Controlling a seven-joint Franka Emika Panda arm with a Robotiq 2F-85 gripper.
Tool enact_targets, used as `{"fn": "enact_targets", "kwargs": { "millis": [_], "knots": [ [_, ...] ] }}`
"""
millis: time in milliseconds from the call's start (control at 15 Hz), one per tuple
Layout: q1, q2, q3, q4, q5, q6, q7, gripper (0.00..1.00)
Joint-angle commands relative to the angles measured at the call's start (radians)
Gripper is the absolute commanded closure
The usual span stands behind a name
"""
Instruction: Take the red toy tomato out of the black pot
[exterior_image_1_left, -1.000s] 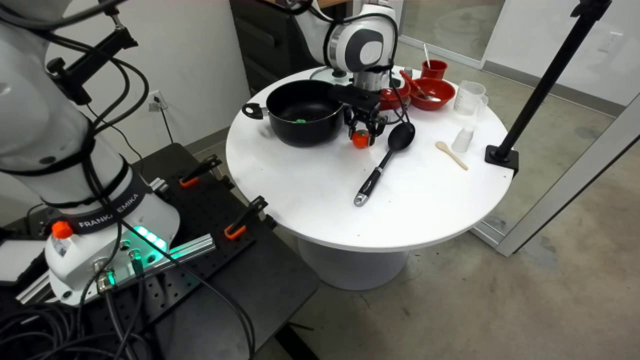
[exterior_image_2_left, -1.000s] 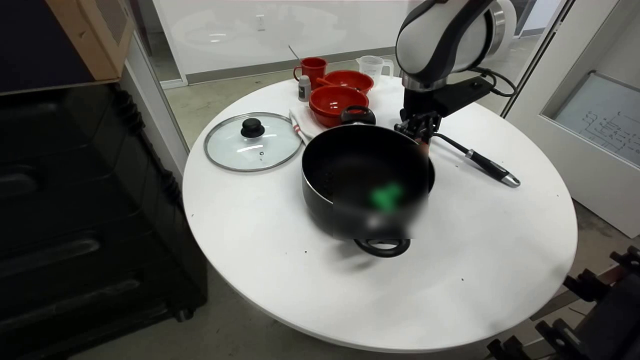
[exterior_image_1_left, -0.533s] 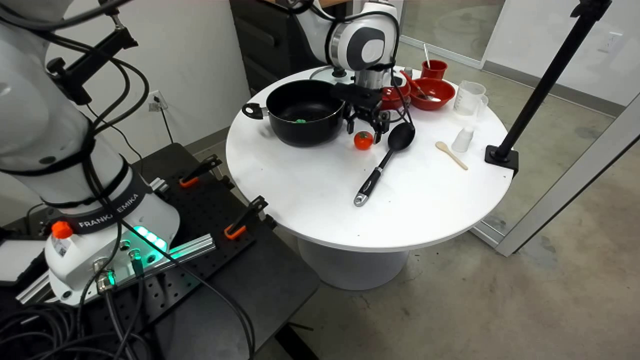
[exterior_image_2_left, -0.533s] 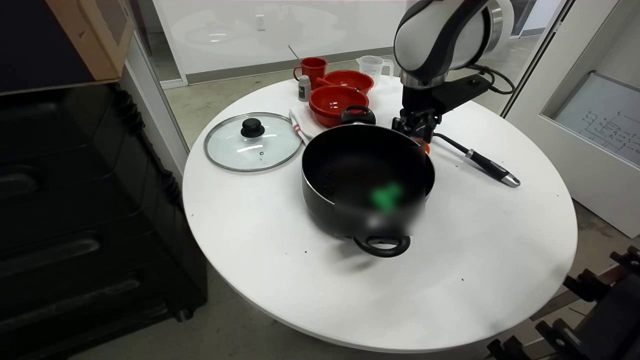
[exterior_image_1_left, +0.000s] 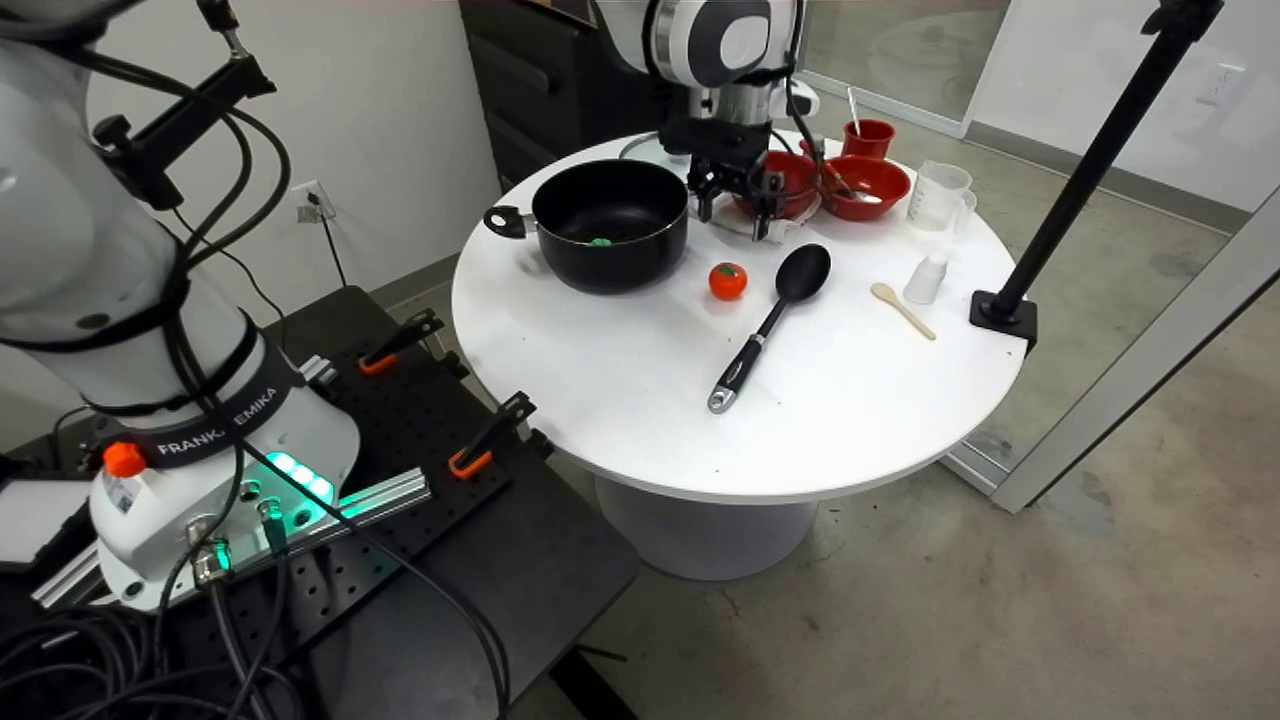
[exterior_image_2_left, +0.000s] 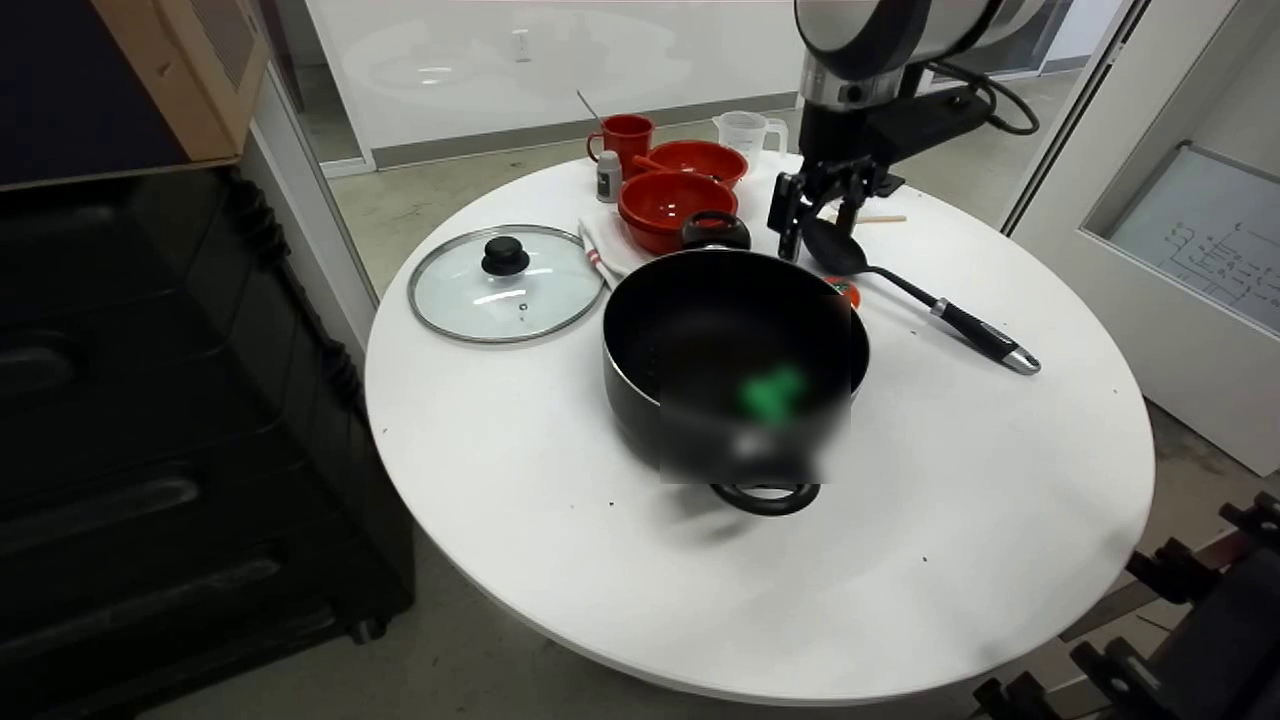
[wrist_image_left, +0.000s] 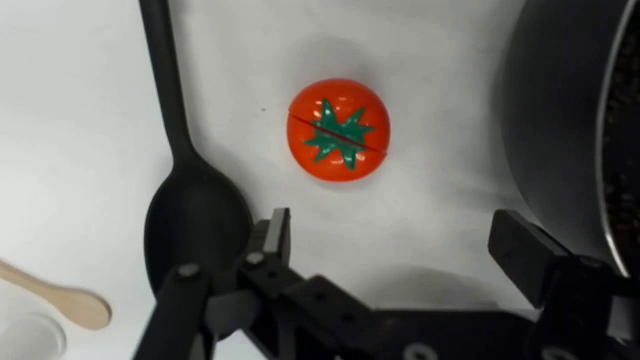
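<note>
Gripper (exterior_image_1_left: 733, 218) is hanging above the table (exterior_image_1_left: 600, 385), its fingers standing wide apart and holding nothing. Tomato (wrist_image_left: 339, 131) is lying on the table, beside the pot (exterior_image_1_left: 612, 262), clear of both fingers.

In the wrist view, tomato is sitting at upper centre while the fingers are standing in the lower half; it is showing above the gap between them, closer to the fingertip at lower centre than the one at lower right. Its green top is facing the camera, a dark seam crossing it. Pot wall is filling the upper right.

In an exterior view, tomato is resting above and right of frame centre, lower than the gripper, between the pot and a black spoon (exterior_image_1_left: 803, 272), touching neither. In an exterior view, the pot is partly hiding tomato, a green piece (exterior_image_2_left: 772, 393) is showing blurred inside the pot, and a glass lid (exterior_image_2_left: 510, 292) is lying at left.
</note>
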Motion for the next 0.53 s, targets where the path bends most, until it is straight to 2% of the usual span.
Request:
{"fn": "enact_targets", "kwargs": {
  "millis": [0,467],
  "knots": [
    [-0.008,-0.162,0.016,-0.13,0.027,0.033,-0.015,0.0],
    [-0.007,-0.391,0.046,-0.277,0.106,0.024,-0.041,0.0]
  ]
}}
